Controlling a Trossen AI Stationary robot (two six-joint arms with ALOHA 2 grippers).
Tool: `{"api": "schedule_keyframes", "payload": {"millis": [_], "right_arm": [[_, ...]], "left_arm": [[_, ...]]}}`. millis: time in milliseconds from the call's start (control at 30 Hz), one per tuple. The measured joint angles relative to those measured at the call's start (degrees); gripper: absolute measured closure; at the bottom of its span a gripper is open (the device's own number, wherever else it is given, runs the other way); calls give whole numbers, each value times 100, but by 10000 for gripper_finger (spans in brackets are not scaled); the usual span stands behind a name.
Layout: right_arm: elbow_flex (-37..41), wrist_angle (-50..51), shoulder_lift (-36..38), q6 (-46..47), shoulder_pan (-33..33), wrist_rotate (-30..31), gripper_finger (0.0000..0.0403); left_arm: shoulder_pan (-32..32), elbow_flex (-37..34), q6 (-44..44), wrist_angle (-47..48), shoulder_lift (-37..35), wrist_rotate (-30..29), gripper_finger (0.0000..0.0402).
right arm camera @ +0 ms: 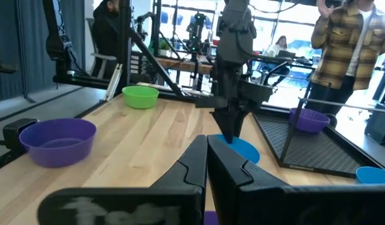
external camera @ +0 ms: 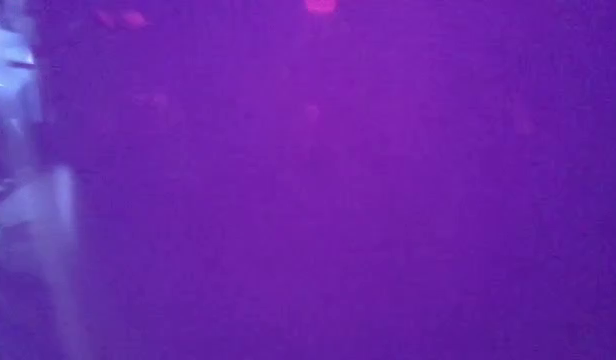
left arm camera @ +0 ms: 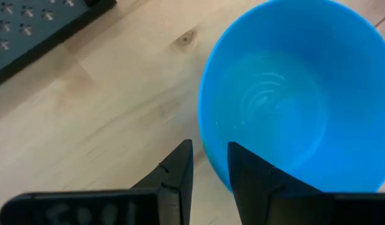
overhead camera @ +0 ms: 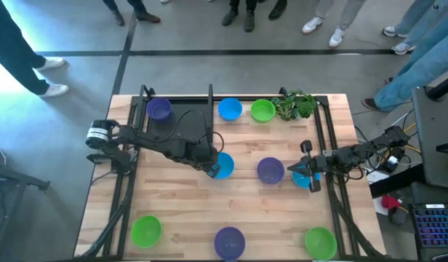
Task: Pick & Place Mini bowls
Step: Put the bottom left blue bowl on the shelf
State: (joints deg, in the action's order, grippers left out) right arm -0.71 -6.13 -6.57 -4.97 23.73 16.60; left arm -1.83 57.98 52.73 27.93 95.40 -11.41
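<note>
My left gripper (overhead camera: 213, 169) is part open around the rim of a blue mini bowl (overhead camera: 224, 165) at the table's middle. It also shows in the left wrist view (left arm camera: 209, 147) and from afar, pointing down, in the right wrist view (right arm camera: 233, 125). My right gripper (overhead camera: 298, 172) is shut (right arm camera: 207, 142) at the right, above another blue bowl (overhead camera: 304, 180) and beside a purple bowl (overhead camera: 270, 170). I cannot tell whether it touches either. Other bowls rest on their bases: purple (overhead camera: 159, 109), blue (overhead camera: 229, 109), green (overhead camera: 262, 110), green (overhead camera: 146, 229), purple (overhead camera: 229, 241), green (overhead camera: 320, 241). My left gripper is around the blue bowl's rim (left arm camera: 205, 134) on the side toward the table's left. One finger (left arm camera: 252, 172) is inside the bowl and one (left arm camera: 179, 169) is outside. The fingers come from above, pointing down. The bowl is upright, its opening up, low over or on the table.
A leafy plant sprig (overhead camera: 295, 105) lies at the far right. A black mat (overhead camera: 177, 120) covers the far left part. A metal frame (overhead camera: 329, 138) edges the table. People stand beyond the far edge. The low view is filled by a purple blur (external camera: 338, 200).
</note>
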Motion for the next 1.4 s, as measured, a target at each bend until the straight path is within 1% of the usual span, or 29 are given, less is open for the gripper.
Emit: {"api": "schedule_keyframes", "payload": {"millis": [100,167,233,300,367,533,667,867,1033,1233,1300,1400], "right_arm": [[0,10,0,2,0,0,394],[0,20,0,2,0,-1,394],[0,20,0,7,0,0,394],[0,22,0,24,0,0,394],[0,26,0,22,0,0,394],[0,28,0,30,0,0,394],[0,35,0,35,0,0,394],[0,146,0,48,0,1,394],[0,138,0,48,-2,0,394],[0,138,2,47,0,1,394],[0,135,2,46,0,0,394],[0,133,0,46,0,0,394]], "left_arm": [[5,2,-52,-35,53,6,310],[19,9,-129,-25,70,29,318],[31,6,-178,59,73,45,340],[35,2,-257,68,73,26,376],[36,2,-306,77,73,8,392],[48,19,-383,148,46,3,398],[48,116,-440,567,-165,-9,400],[48,332,-412,1592,-767,-160,401],[114,538,-198,2630,-1306,-680,401],[472,674,-39,3606,-1843,-1066,401],[707,672,-62,3766,-1965,-1171,401],[1117,654,-293,3765,-2072,-1301,401]]}}
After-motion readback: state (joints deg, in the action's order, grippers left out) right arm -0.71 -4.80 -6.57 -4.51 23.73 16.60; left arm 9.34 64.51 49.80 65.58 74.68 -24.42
